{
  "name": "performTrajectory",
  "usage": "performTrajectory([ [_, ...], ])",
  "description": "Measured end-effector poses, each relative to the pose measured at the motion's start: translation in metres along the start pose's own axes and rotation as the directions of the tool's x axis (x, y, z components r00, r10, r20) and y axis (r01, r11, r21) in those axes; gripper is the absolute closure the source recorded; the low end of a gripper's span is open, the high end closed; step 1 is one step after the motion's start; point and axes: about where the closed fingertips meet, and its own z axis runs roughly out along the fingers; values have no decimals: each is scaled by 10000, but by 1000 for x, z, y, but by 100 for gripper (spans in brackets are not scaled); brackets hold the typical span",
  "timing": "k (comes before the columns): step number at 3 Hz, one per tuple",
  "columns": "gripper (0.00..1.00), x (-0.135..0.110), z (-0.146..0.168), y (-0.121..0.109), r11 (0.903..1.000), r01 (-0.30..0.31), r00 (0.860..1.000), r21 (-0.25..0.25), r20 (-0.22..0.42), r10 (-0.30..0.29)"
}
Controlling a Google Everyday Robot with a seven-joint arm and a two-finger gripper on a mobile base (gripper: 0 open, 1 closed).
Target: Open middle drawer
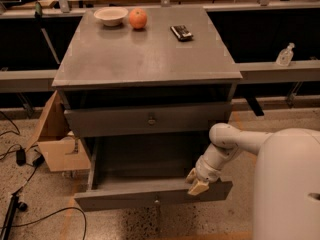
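Note:
The grey metal cabinet (145, 54) stands in the middle of the view. Its middle drawer (120, 199) is pulled far out. The flat grey front sits low towards me, with the small knob (157, 202) at its centre, and the inside looks empty. My gripper (196, 182) is at the upper edge of that drawer front, right of the knob, on the end of my white arm (225, 144). The uppermost drawer (120, 120) stands slightly out, with its knob (151, 119) in view. The lowest drawer is hidden under the open one.
On the cabinet top are a white bowl (111, 15), an orange (138, 18) and a small black object (181, 32). A cardboard box (55, 134) stands left of the cabinet, with cables (20, 156) on the floor. A clear bottle (285, 55) sits on the right ledge.

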Motion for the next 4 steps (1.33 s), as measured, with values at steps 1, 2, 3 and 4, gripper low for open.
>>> performTrajectory([
  [1, 13, 0, 0, 0, 10000, 0, 10000, 1, 0, 0],
  [2, 0, -1, -21, 18, 9956, -157, 9997, 921, 214, 137],
  [3, 0, 1, -68, 63, 9549, -617, 9961, 2904, 787, 405],
  [4, 18, -4, -122, 110, 8850, -888, 9891, 4571, 1452, 243],
])
